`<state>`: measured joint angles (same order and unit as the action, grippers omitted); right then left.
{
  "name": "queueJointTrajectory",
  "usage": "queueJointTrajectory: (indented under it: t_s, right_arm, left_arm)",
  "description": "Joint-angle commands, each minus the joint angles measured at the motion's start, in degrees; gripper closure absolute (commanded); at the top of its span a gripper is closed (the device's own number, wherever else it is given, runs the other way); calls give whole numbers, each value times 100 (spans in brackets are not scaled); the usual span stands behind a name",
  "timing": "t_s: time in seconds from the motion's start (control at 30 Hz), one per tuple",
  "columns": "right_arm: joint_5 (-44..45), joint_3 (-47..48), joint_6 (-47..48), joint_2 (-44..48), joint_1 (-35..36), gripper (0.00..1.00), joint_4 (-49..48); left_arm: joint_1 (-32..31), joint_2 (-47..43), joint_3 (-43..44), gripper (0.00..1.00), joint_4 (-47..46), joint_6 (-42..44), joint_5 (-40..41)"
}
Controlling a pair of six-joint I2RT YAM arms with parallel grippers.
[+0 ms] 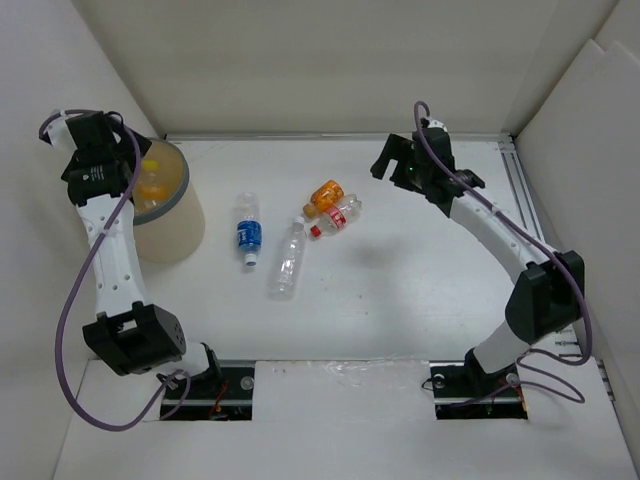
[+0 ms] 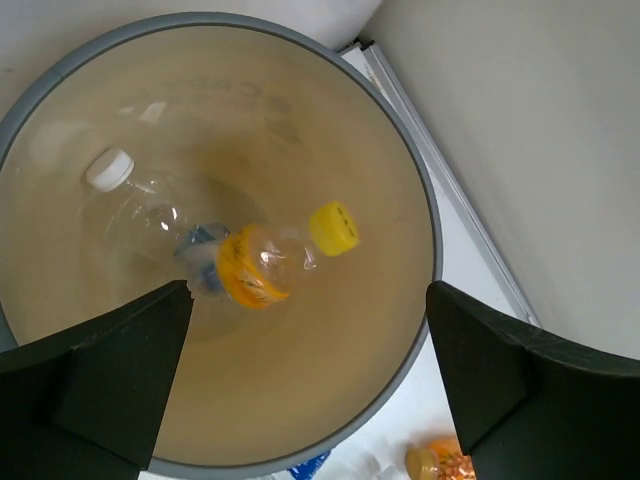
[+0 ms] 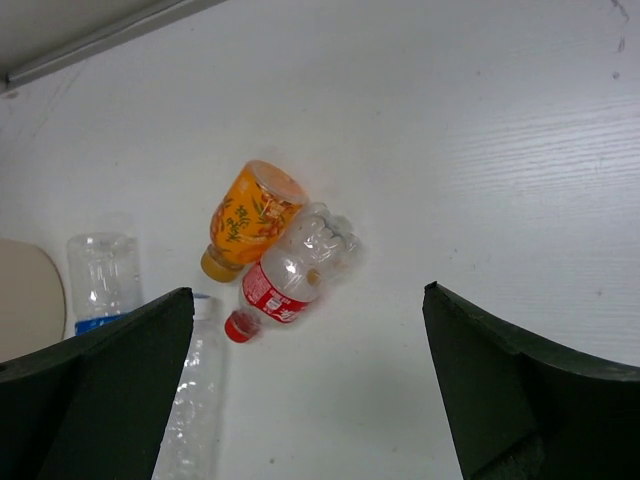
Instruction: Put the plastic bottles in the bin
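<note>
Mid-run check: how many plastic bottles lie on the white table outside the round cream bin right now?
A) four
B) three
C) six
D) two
A: the top view shows four outside the round cream bin: the blue-labelled clear bottle, the plain clear bottle, the orange bottle and the red-labelled clear bottle.

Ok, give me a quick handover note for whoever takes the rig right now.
Left jaws open, empty, over the bin.
Right jaws open, empty, above the orange bottle and red-label bottle, which touch.
Done: yellow-capped bottle and white-capped bottle lie in the bin.
Left: four on the table, those two plus the blue-label bottle and clear bottle.
</note>
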<state>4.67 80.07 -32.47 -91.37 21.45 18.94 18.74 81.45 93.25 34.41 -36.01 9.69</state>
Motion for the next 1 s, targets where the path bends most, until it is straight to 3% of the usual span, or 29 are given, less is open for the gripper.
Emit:
queueJointTrajectory:
  t_s: [0.0, 0.13, 0.3, 0.5, 0.67, 0.97]
  right_arm:
    - [963, 325, -783, -179, 375, 0, 347]
    - [1625, 587, -1795, -530, 859, 0, 549]
    - [1572, 1536, -2245, -1522, 1106, 0, 1207]
    - [1571, 2064, -2562, -2296, 1159, 0, 1393]
    - [1625, 1933, -2615, -2570, 1159, 2, 1104]
    - [1555, 1995, -2887, -3281, 1054, 3, 1138]
  left_arm:
    - [-63, -401, 220, 0, -110, 225, -73]
    - [-678, -507, 605, 0, -163, 673, -134]
    - [-679, -384, 809, 0, 74, 990, -371]
    - [-757, -499, 642, 0, -426, 1552, -2364]
    - [-1776, -324, 861, 0, -559, 1869, -3138]
    - [-1778, -375, 510, 0, -910, 1817, -3632]
